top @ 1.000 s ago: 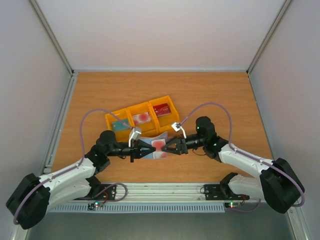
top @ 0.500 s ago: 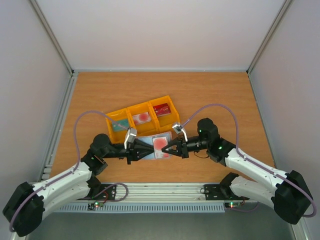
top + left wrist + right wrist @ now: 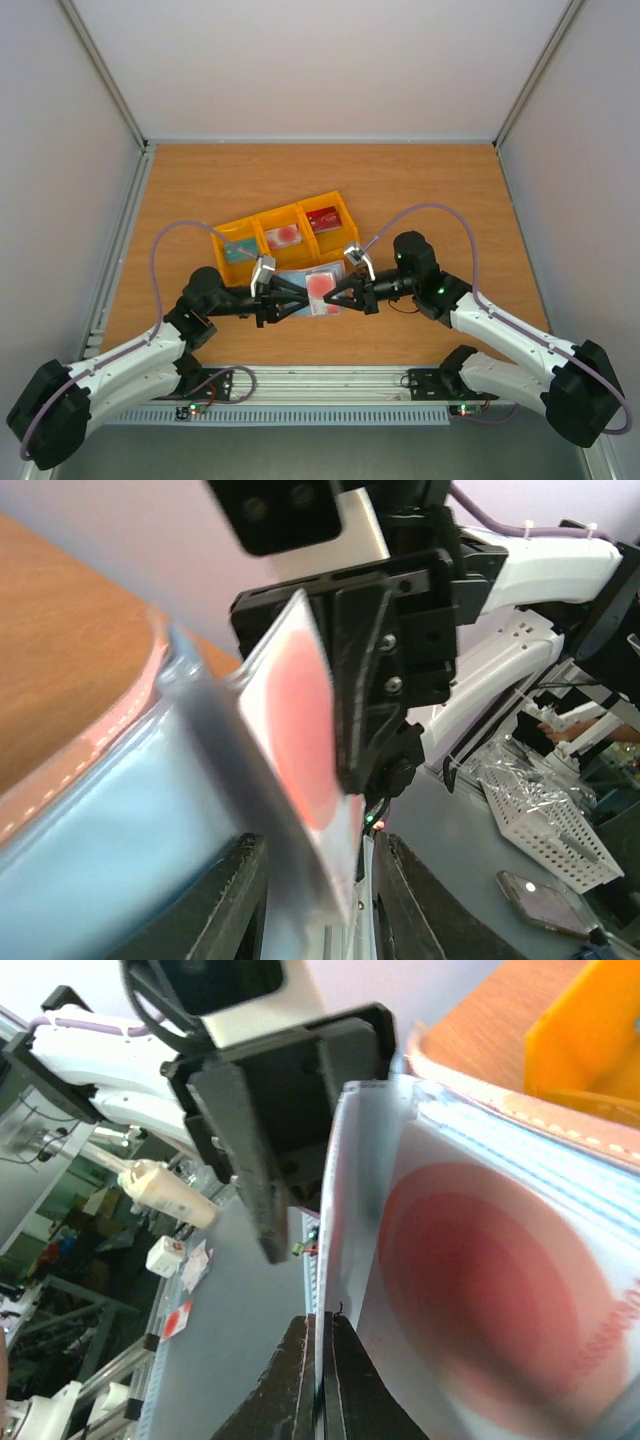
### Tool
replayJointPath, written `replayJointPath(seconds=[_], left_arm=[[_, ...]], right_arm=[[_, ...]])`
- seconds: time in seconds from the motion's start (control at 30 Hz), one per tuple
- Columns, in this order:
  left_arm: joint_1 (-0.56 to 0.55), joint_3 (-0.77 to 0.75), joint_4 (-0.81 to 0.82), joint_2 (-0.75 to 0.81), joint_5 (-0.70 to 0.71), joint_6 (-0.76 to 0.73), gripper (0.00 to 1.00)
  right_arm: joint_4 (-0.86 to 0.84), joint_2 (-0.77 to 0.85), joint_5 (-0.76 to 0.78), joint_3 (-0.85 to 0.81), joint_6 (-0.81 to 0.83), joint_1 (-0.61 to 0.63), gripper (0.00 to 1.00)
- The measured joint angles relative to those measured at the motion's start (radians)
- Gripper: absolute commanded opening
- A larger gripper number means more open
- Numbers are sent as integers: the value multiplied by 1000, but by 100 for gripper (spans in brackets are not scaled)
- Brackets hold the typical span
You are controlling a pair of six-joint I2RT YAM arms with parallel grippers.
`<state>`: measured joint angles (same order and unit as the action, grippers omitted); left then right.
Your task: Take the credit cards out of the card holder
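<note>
Pink-white card (image 3: 321, 286) nipped btwn right end effector (image 3: 327, 297) tips, over card holder (image 3: 296, 278).

Card holder (image 3: 297, 284) held well above the table (image 3: 420, 190) between the two sets of jaws, left gripper (image 3: 298, 301) at its left side, credit card (image 3: 320, 284) tilted up from its right panel, pinched in the right gripper (image 3: 326, 293), three-compartment tray (image 3: 262, 221) just behind both jaws, other cards (image 3: 283, 236) one per compartment.

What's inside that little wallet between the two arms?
One whitish card with a red blotch shows in the pale blue pocket of the card holder, the right jaws shut on its edge. Whether more cards lie under it is covered.
</note>
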<state>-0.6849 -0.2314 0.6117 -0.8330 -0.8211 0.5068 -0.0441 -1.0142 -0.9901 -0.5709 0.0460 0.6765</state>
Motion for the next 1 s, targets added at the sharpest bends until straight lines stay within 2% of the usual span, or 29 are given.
replayJointPath(seconds=[0.1, 0.17, 0.3, 0.4, 0.63, 0.73, 0.8, 0.87, 1.0], left_arm=[[0, 0, -2, -13, 8, 19, 34], [-6, 0, -1, -13, 8, 25, 32], [-23, 0, -1, -7, -1, -3, 19], [-24, 0, 1, -4, -4, -26, 1], [-24, 2, 0, 6, -5, -36, 0], [-31, 2, 1, 12, -4, -36, 0], [-32, 2, 0, 13, -5, -37, 0], [-32, 2, 0, 14, -5, -37, 0], [-32, 3, -1, 15, -5, -37, 0]], right_arm=[[-20, 11, -14, 0, -1, 0, 1], [-38, 9, -21, 0, -4, 0, 1], [-73, -16, -32, 0, -8, 2, 1], [-91, -32, -37, 0, -10, 5, 1], [-97, -23, -40, 0, 0, 8, 2], [-62, 5, -23, 0, 28, 13, 18], [-23, 23, -17, -1, 46, 8, 23], [14, 37, -11, -1, 56, 2, 22], [69, 68, 4, -1, 74, -3, 13]])
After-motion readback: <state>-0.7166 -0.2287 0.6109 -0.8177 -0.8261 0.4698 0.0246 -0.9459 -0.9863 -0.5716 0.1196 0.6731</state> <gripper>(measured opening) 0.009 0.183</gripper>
